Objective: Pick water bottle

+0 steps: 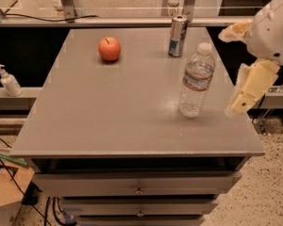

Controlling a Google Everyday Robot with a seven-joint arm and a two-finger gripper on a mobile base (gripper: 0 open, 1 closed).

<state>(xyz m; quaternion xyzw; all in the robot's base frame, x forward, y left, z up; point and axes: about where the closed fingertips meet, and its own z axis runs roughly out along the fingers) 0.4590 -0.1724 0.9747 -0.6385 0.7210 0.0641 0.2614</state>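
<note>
The water bottle (195, 81) is clear ribbed plastic with a white cap and a white-blue label. It stands upright on the right part of the grey table (108, 107). My gripper (227, 72) hangs at the table's right edge, just right of the bottle and apart from it. It is open and empty: one cream finger (251, 88) points down toward the table edge, and the other (233, 32) sits higher, level with the bottle's cap.
A slim silver-blue can (178, 36) stands behind the bottle near the far edge. A red apple (109, 49) lies at the back left. A white pump dispenser (8, 80) stands on a ledge left of the table. Drawers (139, 185) sit below the tabletop.
</note>
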